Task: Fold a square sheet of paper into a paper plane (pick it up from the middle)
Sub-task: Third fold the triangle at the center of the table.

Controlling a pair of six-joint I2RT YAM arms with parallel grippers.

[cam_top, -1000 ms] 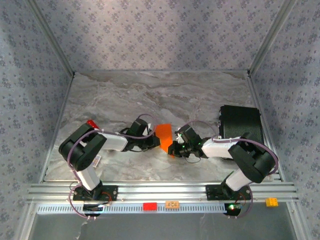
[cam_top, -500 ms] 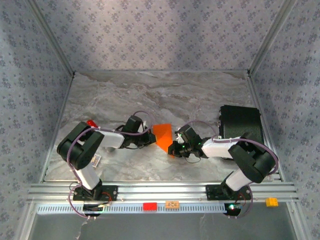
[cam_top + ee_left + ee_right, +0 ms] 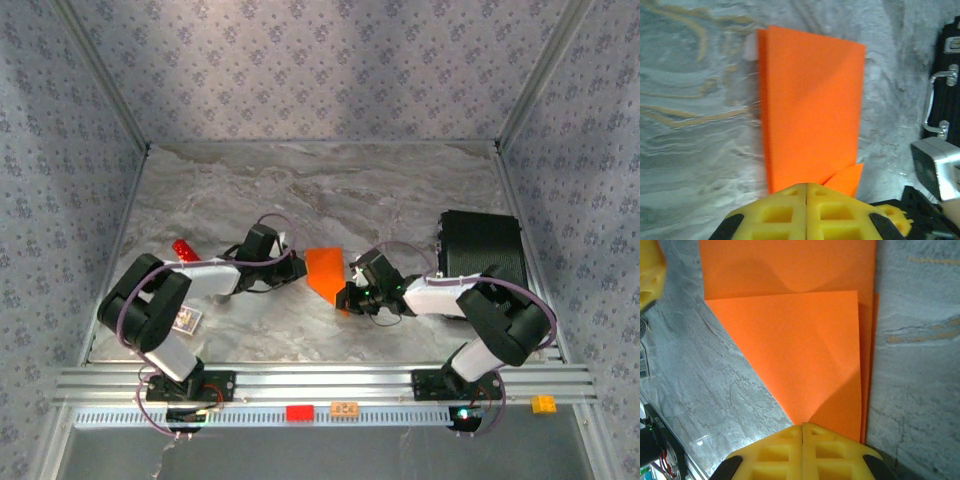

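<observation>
Jaws of the left gripper are pressed together, with its yellow tips at the left edge of the folded orange sheet of paper; whether they pinch it cannot be told. A red cylinder and a small white card lie near the left edge of the marble table. The sheet lies near the table's middle, one corner folded into a diagonal flap. The right gripper has its jaws together too, tips on the sheet's pointed near end. A black case sits by the right edge.
</observation>
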